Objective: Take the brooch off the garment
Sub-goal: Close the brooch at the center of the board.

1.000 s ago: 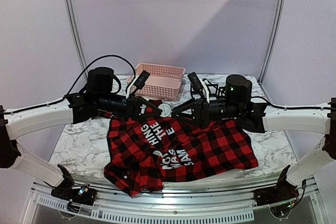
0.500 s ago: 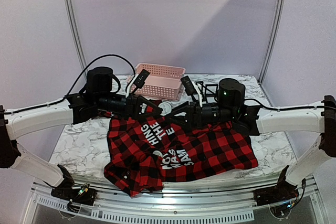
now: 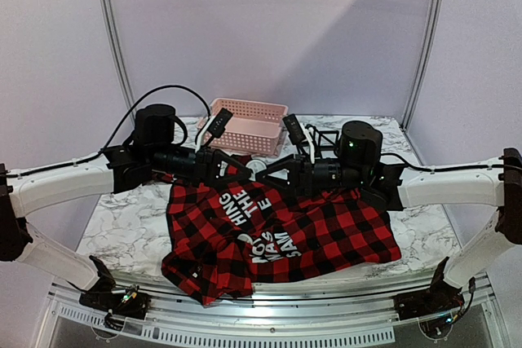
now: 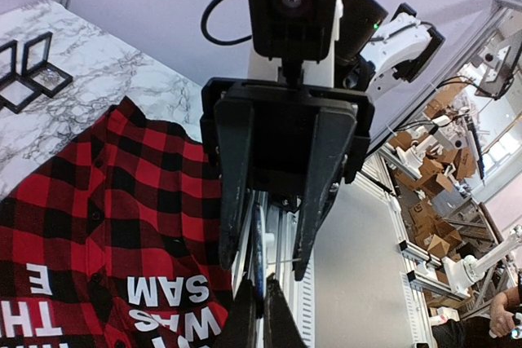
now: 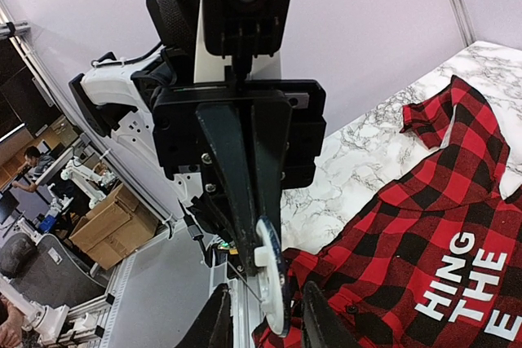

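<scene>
We have freed the white brooch (image 5: 271, 283), pinched in the shut left claw (image 4: 259, 315) high above the garment (image 3: 326, 226) on the table (image 3: 130, 226), while the open right claw (image 4: 265, 262), straddling it, holds nothing.

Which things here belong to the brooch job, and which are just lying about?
Job: brooch, pinched by the left gripper; open right gripper around it; plaid shirt.
Lying about: pink basket, black frames, both behind the shirt.
</scene>
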